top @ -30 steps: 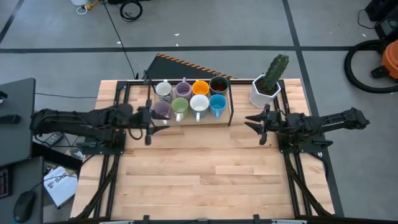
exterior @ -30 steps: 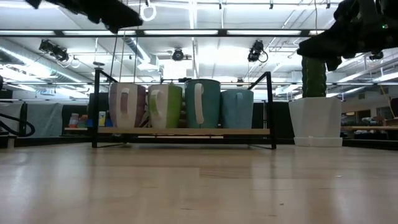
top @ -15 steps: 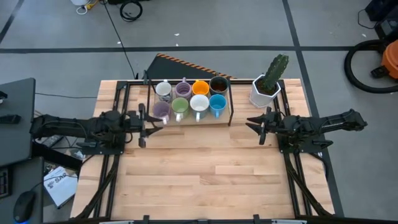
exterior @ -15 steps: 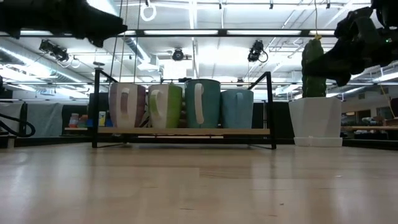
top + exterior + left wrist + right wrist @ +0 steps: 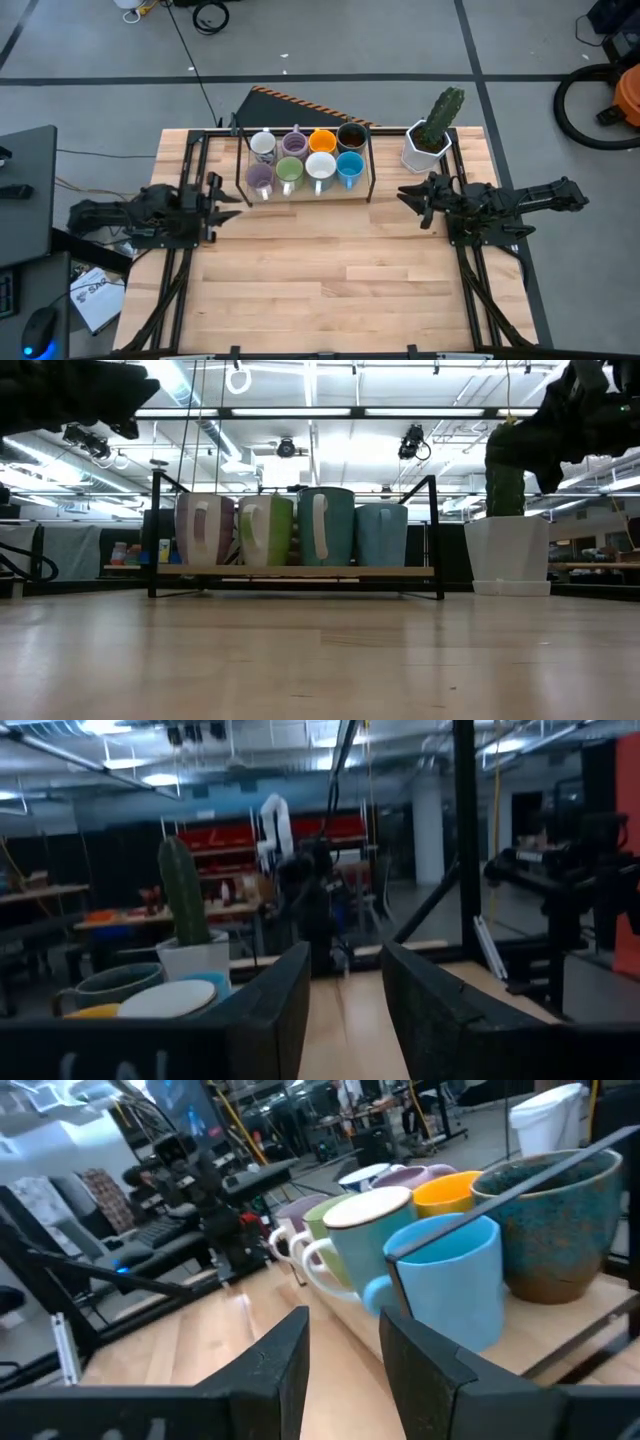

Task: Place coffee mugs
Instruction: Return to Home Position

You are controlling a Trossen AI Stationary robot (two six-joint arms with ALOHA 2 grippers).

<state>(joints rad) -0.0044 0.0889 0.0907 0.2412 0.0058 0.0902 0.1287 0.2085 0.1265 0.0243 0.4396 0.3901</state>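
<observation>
Tabletop (image 5: 330, 270): mugs (image 5: 320, 165) near left claw (image 5: 222, 195)

Grey floor (image 5: 90, 60) all round the wooden table (image 5: 330, 290); strip lights (image 5: 290, 412) glowing overhead, black desk (image 5: 25, 200) just beside it.

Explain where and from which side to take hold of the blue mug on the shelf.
Probably the front rim of the blue mug, coming down from above. It stands upright, open-topped, with the white mug beside it, the brown mug behind and the shelf frame on its other side; only top and front are free.
</observation>
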